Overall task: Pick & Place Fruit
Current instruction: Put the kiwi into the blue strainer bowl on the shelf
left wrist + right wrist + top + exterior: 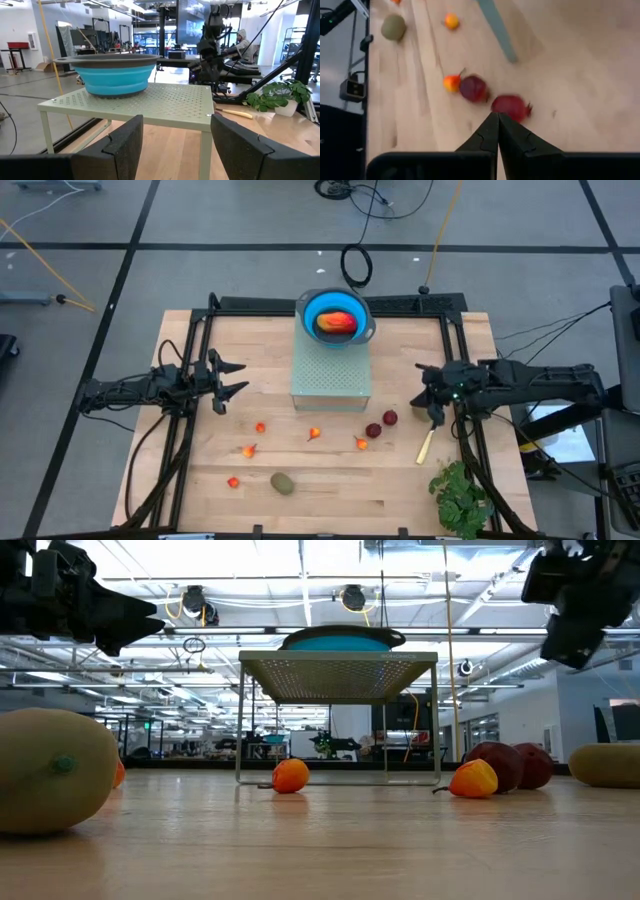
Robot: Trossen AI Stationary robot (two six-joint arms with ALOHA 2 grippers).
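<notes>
Left pincer [240, 378] open over bare wood, right pincer [422, 387] closed above dark red fruits [381, 424]

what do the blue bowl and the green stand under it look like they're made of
Blue bowl: probably soft plastic or silicone, matte, judging by its stepped, collapsible-looking blue wall under a stiffer dark grey rim. Green stand: likely painted sheet metal, with a thin flat top punched with rows of small holes, slim square legs and a pale green satin coat.

blue bowl [335, 308] atop perforated stand [331, 375]; knife [426, 445], perhaps, beside leafy bunch [460, 495].
</notes>
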